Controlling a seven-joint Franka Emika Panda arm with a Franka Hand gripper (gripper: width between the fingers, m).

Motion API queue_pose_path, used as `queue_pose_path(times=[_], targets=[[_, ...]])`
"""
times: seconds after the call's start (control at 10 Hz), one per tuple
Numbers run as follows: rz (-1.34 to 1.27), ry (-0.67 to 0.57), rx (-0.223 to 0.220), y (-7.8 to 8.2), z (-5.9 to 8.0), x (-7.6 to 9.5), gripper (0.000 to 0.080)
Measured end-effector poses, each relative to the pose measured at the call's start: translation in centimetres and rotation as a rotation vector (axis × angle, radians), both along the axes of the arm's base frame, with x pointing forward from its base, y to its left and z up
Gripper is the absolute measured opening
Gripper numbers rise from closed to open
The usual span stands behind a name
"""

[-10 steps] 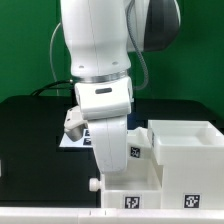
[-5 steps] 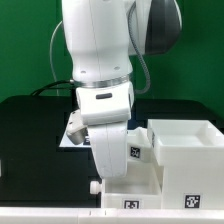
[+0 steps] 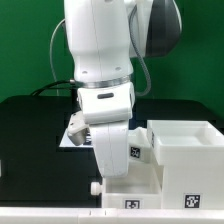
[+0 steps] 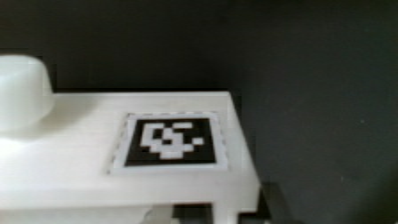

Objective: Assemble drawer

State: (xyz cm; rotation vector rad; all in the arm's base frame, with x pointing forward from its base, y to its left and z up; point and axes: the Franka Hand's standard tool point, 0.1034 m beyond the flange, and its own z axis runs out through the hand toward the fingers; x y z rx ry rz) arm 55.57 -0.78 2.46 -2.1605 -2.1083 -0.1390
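Watching the exterior view's lower middle, I see the white open-top plastic drawer tray (image 3: 160, 190) with the white two-finger gripper (image 3: 108, 172) low over its end on that view's left; the fingers are clamped. A skewed hold, I judge, could jam the tray against the taller white plastic box (image 3: 185, 150) on the right.

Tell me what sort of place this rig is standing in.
Most likely a robotics lab bench: a black table, a plain green backdrop, and white drawer parts bearing square tags under the robot arm.

A robotics lab, with robot arm (image 3: 100, 40), green backdrop (image 3: 25, 40), tagged drawer (image 3: 190, 160).
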Motion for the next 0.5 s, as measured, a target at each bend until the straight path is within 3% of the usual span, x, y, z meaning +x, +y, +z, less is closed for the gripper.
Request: queue_pose_path(times=[0.5], targets=[[0.006, -0.034, -0.005, -0.02, -0.25, -0.13, 0.004]])
